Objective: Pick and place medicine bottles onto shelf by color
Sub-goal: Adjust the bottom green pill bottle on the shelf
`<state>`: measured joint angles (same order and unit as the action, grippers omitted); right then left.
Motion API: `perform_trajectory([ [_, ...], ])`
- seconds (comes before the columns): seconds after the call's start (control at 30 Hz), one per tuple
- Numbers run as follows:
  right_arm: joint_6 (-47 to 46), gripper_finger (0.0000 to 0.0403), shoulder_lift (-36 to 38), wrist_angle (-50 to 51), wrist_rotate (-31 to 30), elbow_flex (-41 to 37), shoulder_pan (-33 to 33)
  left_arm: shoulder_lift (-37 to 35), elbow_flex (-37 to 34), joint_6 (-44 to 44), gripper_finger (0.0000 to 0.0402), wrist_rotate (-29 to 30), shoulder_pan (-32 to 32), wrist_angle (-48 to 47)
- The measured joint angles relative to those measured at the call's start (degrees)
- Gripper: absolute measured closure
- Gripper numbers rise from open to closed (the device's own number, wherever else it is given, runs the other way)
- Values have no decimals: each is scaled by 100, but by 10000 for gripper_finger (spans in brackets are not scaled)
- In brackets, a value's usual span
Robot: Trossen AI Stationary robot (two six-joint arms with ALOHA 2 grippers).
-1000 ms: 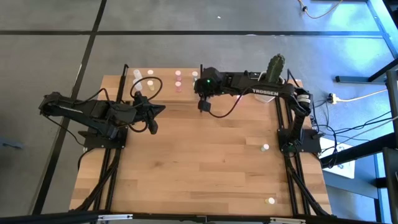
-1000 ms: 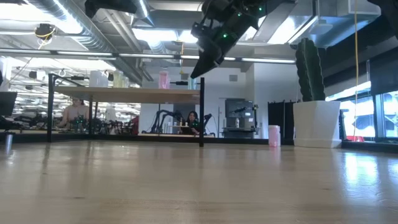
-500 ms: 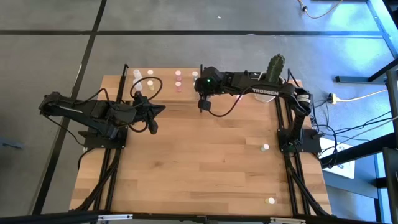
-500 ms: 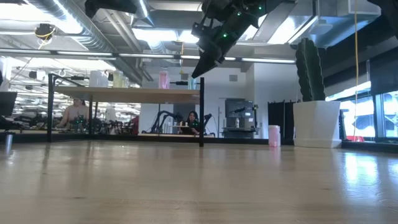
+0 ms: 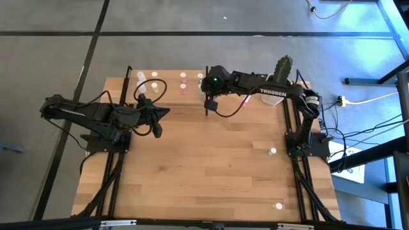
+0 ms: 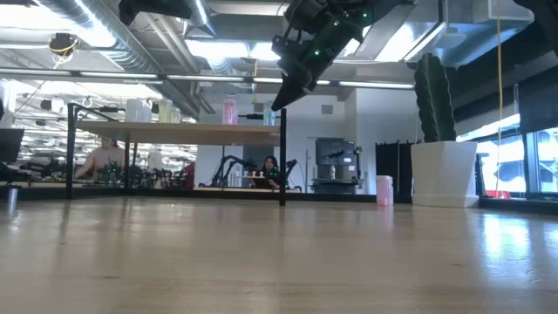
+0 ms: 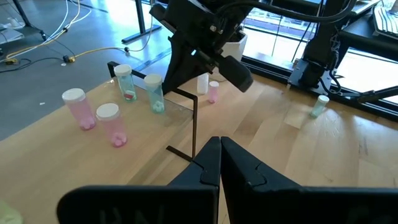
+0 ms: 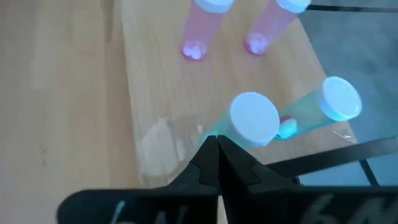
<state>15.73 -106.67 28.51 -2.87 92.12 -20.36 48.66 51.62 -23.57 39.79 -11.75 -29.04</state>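
The shelf [image 5: 167, 91] stands at the table's far edge, a light-wood board on thin black posts [image 6: 282, 157]. On it stand two pink bottles [image 8: 208, 25] and two pale green bottles with white caps [image 8: 255, 118]. White bottles [image 5: 153, 75] stand farther left on the shelf. My right gripper [image 5: 208, 108] hovers shut and empty above the shelf's right near corner. Its tips [image 8: 217, 142] are just beside the nearer green bottle. It also shows in the low view [image 6: 277, 103]. My left gripper [image 5: 156, 132] waits shut at the table's left, raised off the table.
A white pot with a cactus [image 5: 284, 67] stands right of the shelf. Loose bottles stand on the table by the right arm's base [image 5: 273, 152] and near the right front corner [image 5: 278, 206]. A white and a pink bottle [image 7: 213, 91] stand beyond the shelf's right end.
My right gripper has gone a little toward the table's far edge, over the shelf's right end, and stays shut. The bottles on the shelf have kept their places.
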Motion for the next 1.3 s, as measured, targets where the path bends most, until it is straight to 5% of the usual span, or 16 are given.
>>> perform_trajectory([
  [1.3,326,400,-210,-184,236,4,-24,2,0,-26,401,0,0,0],
])
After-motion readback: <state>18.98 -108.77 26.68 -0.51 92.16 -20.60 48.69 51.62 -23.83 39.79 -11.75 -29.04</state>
